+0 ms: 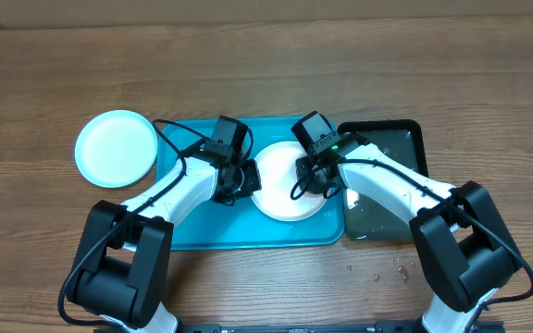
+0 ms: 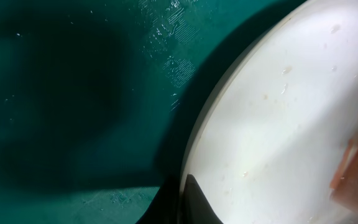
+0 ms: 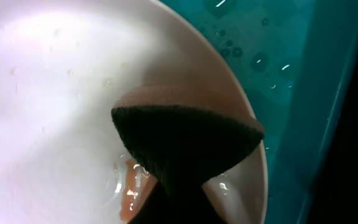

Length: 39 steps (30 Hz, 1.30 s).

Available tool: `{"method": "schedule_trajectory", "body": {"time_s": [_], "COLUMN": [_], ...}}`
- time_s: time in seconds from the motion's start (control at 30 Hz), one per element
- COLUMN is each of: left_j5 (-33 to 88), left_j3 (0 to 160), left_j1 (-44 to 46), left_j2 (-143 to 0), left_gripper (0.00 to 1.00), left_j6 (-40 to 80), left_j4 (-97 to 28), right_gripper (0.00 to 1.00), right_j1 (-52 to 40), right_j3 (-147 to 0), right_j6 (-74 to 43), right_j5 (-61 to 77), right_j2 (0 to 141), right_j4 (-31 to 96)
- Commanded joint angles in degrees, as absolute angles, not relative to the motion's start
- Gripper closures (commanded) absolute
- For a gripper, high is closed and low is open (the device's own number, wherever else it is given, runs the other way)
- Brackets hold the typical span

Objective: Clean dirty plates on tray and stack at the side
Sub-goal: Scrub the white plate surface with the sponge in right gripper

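**Scrubbing the white plate on the tray**

The white plate (image 1: 280, 196) is lying right of centre on the tray (image 1: 202, 236). The left gripper (image 1: 239, 182) is pinching its rim at 9 o'clock. The right gripper (image 1: 315, 178), at 3 o'clock, is clamping a sponge (image 3: 185, 140) and pressing it onto an orange smear (image 3: 129, 194). Everything is wet, so a hard stroke could be sliding the plate out of that thin pinch. Pressing near the edge could be tipping it. The other white plate (image 1: 116, 148) is waiting off the tray at 9 o'clock.
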<state>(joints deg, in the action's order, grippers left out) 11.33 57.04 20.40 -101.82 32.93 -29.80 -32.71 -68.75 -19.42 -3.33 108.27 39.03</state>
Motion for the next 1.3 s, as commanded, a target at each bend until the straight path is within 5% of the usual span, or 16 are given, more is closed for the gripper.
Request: {"method": "schedule_trajectory", "body": {"time_s": [0.0,0.2,0.27,0.77,1.27], "left_j5": [10.33,10.33,10.33,10.33,10.35], "left_j3": [57.14,57.12,57.14,57.12,57.12], "left_j1": [20.71,20.71,20.71,20.71,20.71], "left_j2": [-102.69,-102.69,-102.69,-102.69,-102.69], "left_gripper": [0.96,0.96,0.96,0.96,0.96], "left_j6": [33.43,33.43,33.43,33.39,32.75], "left_j4": [-30.20,-30.20,-30.22,-30.20,-30.15], "right_gripper": [0.94,0.89,0.96,0.96,0.95], "right_j1": [-32.38,-32.38,-32.38,-32.38,-34.11], "right_j3": [-68.10,-68.10,-68.10,-65.54,-65.54], "right_j6": [-20.27,-20.88,-20.88,-20.69,-20.62], "right_j5": [-4.45,-4.45,-4.47,-2.22,24.60], "right_j2": [106.52,106.52,106.52,109.40,113.36], "right_j4": [38.61,38.11,38.17,34.87,31.05]}}
